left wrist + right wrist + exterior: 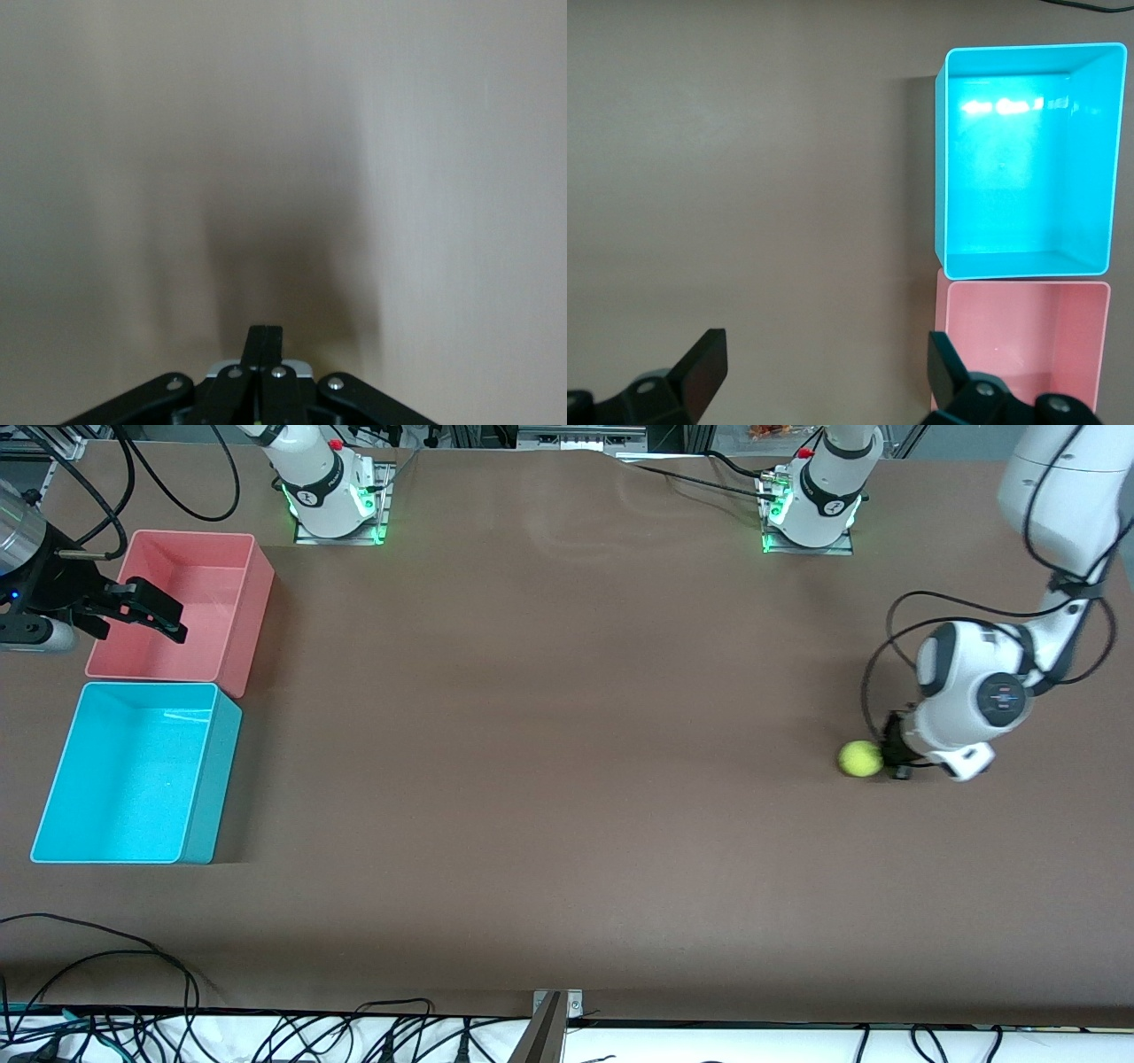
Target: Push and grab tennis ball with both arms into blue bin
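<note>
The tennis ball point(860, 759) lies on the brown table toward the left arm's end. My left gripper point(894, 760) is down at the table right beside the ball, touching it or nearly so. Its fingers point(264, 341) are shut on nothing, and the ball is hidden in the left wrist view. The blue bin point(213, 779) stands at the right arm's end, nearer the front camera than the pink bin; it also shows in the right wrist view point(939, 159) and holds nothing. My right gripper point(142, 631) is open and empty over the pink bin's edge, and shows in its wrist view point(824, 367).
The pink bin point(257, 602) stands against the blue bin, toward the robots' bases, and shows in the right wrist view point(1099, 354). Cables hang along the table's front edge point(266, 1036). Bare brown table lies between the ball and the bins.
</note>
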Motion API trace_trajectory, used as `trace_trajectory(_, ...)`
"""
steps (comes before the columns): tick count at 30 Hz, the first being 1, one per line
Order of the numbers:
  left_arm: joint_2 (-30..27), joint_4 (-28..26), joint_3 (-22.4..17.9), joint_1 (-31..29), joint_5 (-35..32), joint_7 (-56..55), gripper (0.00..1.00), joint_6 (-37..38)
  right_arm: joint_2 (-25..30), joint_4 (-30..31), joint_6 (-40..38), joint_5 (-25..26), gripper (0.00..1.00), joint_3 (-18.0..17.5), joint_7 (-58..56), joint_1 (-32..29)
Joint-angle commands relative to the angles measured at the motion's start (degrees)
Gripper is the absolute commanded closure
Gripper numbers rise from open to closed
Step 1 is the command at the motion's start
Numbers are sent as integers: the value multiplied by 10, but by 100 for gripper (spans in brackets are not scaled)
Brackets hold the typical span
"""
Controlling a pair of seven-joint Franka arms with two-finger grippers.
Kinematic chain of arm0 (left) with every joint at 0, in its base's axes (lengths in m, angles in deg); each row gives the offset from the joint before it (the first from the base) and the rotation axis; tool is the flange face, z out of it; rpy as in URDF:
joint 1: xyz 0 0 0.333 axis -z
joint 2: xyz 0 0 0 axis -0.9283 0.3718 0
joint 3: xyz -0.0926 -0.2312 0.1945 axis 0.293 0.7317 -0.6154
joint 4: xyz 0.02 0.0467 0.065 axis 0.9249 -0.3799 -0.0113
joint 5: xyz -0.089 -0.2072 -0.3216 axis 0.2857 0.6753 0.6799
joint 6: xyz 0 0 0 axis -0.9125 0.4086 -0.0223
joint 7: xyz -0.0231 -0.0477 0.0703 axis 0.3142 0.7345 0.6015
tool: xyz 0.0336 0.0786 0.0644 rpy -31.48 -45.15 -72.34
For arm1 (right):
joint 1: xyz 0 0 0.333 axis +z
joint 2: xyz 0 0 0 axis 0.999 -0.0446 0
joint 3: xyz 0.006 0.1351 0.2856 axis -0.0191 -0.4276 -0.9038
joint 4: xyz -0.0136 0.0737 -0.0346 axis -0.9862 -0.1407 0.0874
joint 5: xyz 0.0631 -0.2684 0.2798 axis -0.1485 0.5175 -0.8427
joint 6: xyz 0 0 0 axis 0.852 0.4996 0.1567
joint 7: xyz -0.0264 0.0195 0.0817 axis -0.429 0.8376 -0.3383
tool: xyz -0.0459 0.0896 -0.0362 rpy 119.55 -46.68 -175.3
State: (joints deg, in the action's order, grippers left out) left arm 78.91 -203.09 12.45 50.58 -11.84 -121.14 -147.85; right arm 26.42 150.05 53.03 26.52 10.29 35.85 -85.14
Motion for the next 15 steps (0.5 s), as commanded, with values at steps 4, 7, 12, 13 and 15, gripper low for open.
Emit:
trace_trajectory(4,-26,-1,32,-10,18,-17,100,36,-4,-15,-12,-9,0,-2,4,-1)
trace_trajectory(7,-26,-1,32,-25,17,8,100,36,-4,-15,-13,-9,0,-2,4,-1)
trace_trajectory(12,-32,-1,32,-52,17,64,100,39,-4,-15,-13,-9,0,-2,4,-1)
trace_trajectory(13,-33,0,32,-57,18,74,100,41,-4,-15,-13,-9,0,-2,5,-1)
trace_trajectory(15,-34,2,32,-63,17,89,100,45,-4,-15,-13,-9,0,-2,4,-1)
